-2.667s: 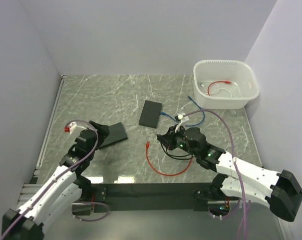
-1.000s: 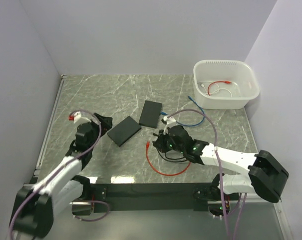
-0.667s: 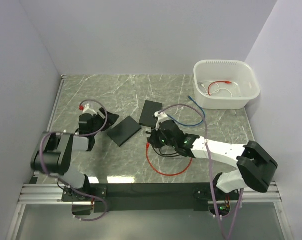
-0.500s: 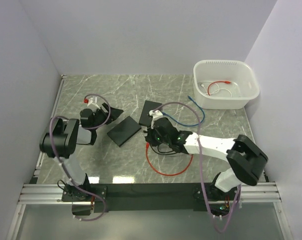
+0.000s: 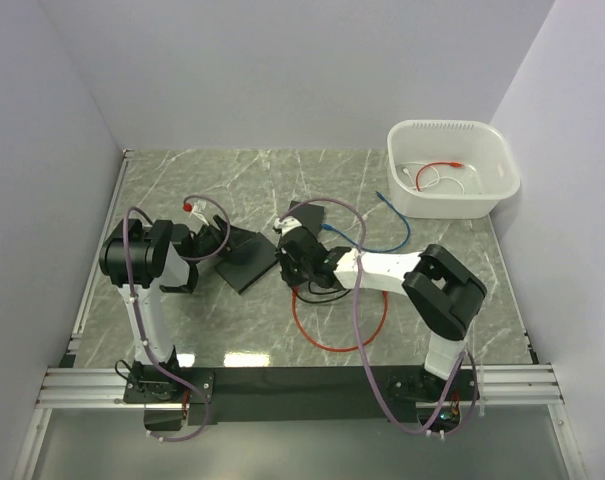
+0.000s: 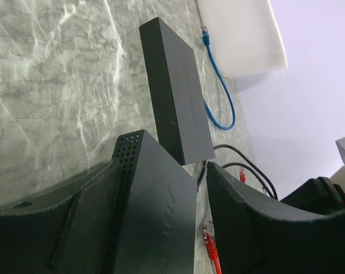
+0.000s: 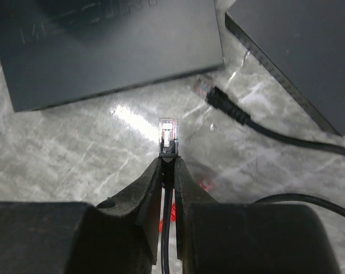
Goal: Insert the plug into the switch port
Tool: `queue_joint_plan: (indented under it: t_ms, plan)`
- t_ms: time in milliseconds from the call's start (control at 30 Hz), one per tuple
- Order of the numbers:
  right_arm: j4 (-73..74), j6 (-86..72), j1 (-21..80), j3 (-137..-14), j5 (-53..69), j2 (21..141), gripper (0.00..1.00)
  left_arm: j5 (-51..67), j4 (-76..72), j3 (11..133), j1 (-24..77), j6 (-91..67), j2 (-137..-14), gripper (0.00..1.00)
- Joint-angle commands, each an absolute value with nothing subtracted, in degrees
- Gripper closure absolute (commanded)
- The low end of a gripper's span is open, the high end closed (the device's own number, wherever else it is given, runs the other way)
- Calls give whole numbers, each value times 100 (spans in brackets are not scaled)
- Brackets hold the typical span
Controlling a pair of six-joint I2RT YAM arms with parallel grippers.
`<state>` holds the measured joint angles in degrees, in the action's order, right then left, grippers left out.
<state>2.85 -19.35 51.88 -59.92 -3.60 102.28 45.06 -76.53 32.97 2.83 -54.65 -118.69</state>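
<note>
Right wrist view | clear plug [image 7: 168, 130] pinched by right gripper [image 7: 168, 162] | plug held short of switch [image 7: 104, 45] at 11 o'clock | switch straddled by left gripper [image 6: 161, 171], jaws spread

Left tool [image 6: 161, 171] now astride nearer switch [image 5: 246, 262]; right tool [image 7: 168, 162], plug [image 7: 169, 134] closer.

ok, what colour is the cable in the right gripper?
Black cable, with a clear plug at its tip. Best seen in the right wrist view.
</note>
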Motion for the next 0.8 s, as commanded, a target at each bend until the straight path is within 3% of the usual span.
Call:
queue_joint_plan:
  t_ms: [0, 333, 767]
  plan:
    - [273, -1811, 5221, -6345, -343, 10388, 100, 4843, -9422, 3270, 299, -5590, -12137, 32]
    - [272, -1811, 5221, -6820, -299, 10898, 100, 5018, -9958, 3305, 369, -5748, -12603, 34]
    - [237, -1881, 5221, -6926, -387, 11048, 100, 5036, -9606, 3384, 457, -5502, -12612, 35]
